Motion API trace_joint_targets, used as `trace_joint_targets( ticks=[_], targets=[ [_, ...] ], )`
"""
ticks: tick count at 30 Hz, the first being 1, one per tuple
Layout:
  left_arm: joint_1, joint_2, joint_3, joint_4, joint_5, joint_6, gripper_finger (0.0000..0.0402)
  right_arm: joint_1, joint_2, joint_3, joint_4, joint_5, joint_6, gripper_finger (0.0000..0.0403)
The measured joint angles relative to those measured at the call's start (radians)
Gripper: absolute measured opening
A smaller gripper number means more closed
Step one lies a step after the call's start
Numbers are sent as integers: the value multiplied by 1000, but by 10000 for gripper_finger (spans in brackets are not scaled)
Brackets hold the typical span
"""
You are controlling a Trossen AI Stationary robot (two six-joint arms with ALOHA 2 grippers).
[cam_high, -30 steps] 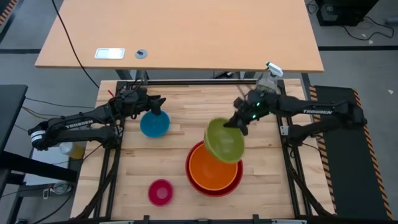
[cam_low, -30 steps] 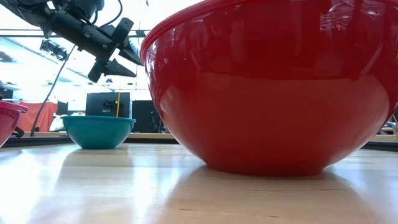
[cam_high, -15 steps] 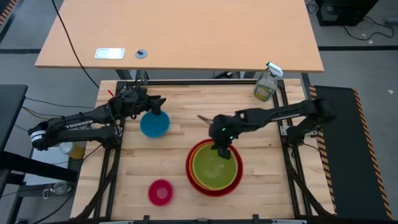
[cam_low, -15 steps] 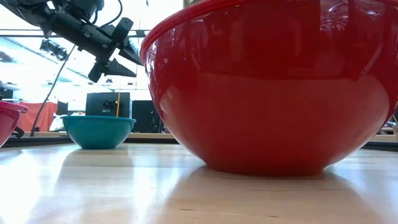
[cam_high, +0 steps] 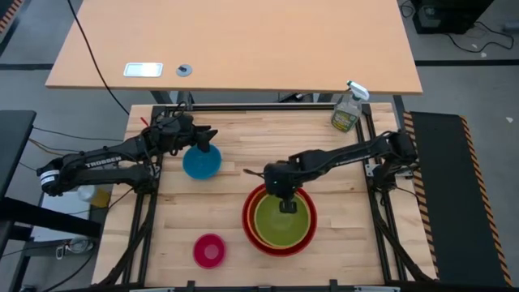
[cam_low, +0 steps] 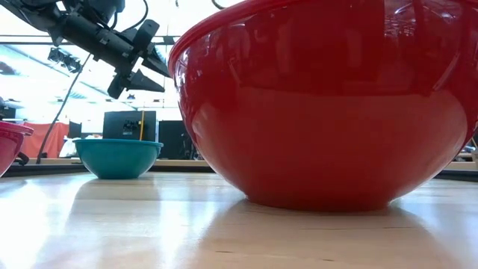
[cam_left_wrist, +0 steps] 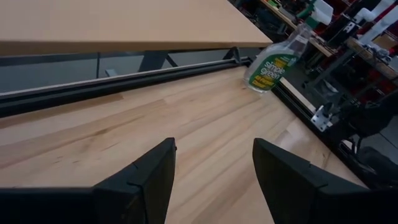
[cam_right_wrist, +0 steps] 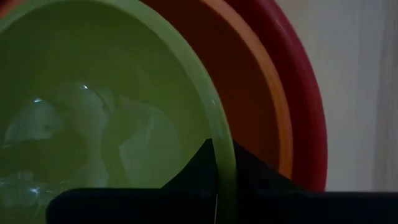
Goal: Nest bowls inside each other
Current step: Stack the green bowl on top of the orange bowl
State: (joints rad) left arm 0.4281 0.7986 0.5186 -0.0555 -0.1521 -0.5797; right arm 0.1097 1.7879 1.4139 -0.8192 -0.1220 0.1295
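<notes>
The red bowl (cam_high: 248,229) stands near the table's front, with the orange bowl (cam_high: 258,195) inside it and the olive-green bowl (cam_high: 280,225) inside the orange one. My right gripper (cam_high: 286,206) is shut on the green bowl's far rim. The blue bowl (cam_high: 201,163) rests on its base at the far left, and my left gripper (cam_high: 208,137) hovers open above its far edge, touching nothing. The pink bowl (cam_high: 210,250) stands at the near left. My right gripper pinches the green bowl's rim (cam_right_wrist: 219,134) on its far side, one finger (cam_right_wrist: 196,167) inside the bowl and the other (cam_right_wrist: 256,169) outside, between green and orange walls. The fingers come from above, slanting down. The bowl sits level inside the orange bowl.
A clear spray bottle (cam_high: 347,109) stands at the table's far right corner. In the low view the red bowl (cam_low: 328,104) fills most of the picture, with the blue bowl (cam_low: 118,158) behind it and the pink bowl (cam_low: 7,146) at the edge. Bare wood lies between the bowls.
My right gripper has moved toward the table's near edge and down, tipping to point steeply downward. The green bowl, held tilted above the stack before, now lies level inside the orange bowl. The gripper stays shut on its rim.
</notes>
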Motion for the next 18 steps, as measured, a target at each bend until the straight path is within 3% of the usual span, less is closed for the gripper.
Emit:
trace_joint_targets(
  ticks=[11, 18],
  targets=[
    [0, 0, 0, -6, 9, 25, 217, -1, 34, 0, -12, 19, -1, 37],
    [0, 0, 0, -9, 12, 26, 217, -2, 42, 0, -20, 21, -1, 70]
  ],
)
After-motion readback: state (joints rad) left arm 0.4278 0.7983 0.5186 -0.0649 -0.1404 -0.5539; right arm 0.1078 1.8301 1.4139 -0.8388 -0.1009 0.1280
